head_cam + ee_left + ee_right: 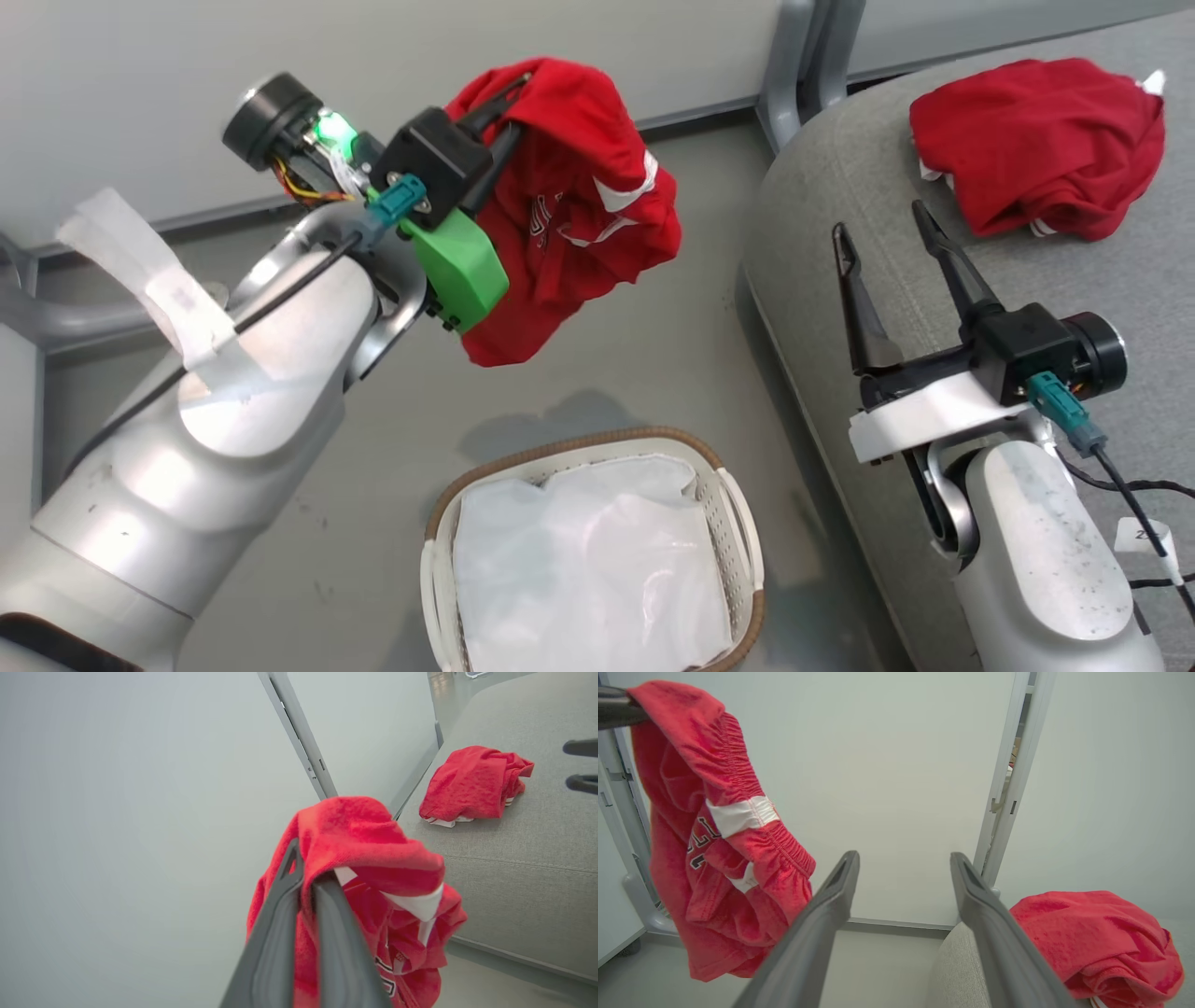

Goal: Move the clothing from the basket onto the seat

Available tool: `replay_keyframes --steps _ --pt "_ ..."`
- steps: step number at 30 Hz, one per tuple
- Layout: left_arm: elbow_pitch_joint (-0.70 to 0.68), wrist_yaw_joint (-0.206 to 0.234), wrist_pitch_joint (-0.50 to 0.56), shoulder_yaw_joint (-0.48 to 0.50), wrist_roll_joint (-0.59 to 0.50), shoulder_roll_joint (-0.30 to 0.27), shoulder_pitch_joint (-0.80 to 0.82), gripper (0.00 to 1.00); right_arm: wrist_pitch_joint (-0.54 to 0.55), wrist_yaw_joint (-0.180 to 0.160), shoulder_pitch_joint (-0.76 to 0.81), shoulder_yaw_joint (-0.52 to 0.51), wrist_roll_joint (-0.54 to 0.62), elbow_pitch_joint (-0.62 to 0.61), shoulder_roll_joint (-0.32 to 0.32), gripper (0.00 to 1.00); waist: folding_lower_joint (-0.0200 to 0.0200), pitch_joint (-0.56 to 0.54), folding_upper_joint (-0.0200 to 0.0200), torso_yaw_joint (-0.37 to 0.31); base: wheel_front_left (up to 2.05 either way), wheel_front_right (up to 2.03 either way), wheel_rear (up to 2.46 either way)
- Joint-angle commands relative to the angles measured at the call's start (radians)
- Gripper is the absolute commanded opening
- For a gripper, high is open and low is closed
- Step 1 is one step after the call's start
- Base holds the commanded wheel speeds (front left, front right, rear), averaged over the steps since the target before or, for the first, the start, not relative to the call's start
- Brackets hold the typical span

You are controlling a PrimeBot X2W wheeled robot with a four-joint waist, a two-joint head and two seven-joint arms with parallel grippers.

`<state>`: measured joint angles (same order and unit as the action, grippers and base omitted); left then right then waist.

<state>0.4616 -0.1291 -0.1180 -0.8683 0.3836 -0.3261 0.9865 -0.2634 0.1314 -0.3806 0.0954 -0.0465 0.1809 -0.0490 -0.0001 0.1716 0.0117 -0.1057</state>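
Our left hand (308, 877) is clamped on the red shorts (579, 205), aloft past the basket (437, 523), short of the seat (1102, 280) where the other red garment (1036, 140) already lies; our right hand (878, 218) gapes empty. Last carry, we judge: swing right to the open right hand, let it grip, then release

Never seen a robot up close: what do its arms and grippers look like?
Pale silver-grey forearms with teal plugs and black cables. Left gripper: two dark fingers, green wrist part, white tape on the forearm. Right gripper: same fingers, white bracket.
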Motion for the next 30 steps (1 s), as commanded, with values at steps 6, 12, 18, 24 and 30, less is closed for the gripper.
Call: replay_keyframes --steps 6,12,18,24,30 --pt "-0.015 0.006 0.030 0.010 0.020 0.007 0.050 0.00 -0.002 -0.001 0.005 0.055 -0.010 0.013 -0.003 1.00 0.0001 -0.079 -0.0117 -0.032 0.00 0.00 0.00" --pt "-0.028 0.006 0.041 -0.009 0.024 0.042 0.063 0.00 -0.002 -0.001 -0.007 0.128 -0.010 0.023 -0.003 1.00 0.0001 -0.122 -0.0117 -0.019 0.00 0.00 0.00" --pt "-0.060 0.004 0.047 -0.035 0.028 0.075 0.080 0.00 -0.002 -0.001 -0.047 0.182 0.016 0.054 -0.003 1.00 0.0001 -0.150 -0.0117 0.010 0.00 0.00 0.00" --pt "-0.115 0.002 0.047 -0.073 0.034 0.091 0.069 0.00 -0.002 -0.001 -0.116 0.191 0.067 0.116 -0.003 1.00 0.0001 -0.163 -0.0117 0.043 0.00 0.00 0.00" --pt "-0.182 0.004 0.035 -0.100 0.055 0.085 0.014 0.00 -0.002 -0.001 -0.158 0.197 0.083 0.167 -0.003 0.00 0.0001 -0.172 -0.0117 0.071 0.00 0.00 0.00"
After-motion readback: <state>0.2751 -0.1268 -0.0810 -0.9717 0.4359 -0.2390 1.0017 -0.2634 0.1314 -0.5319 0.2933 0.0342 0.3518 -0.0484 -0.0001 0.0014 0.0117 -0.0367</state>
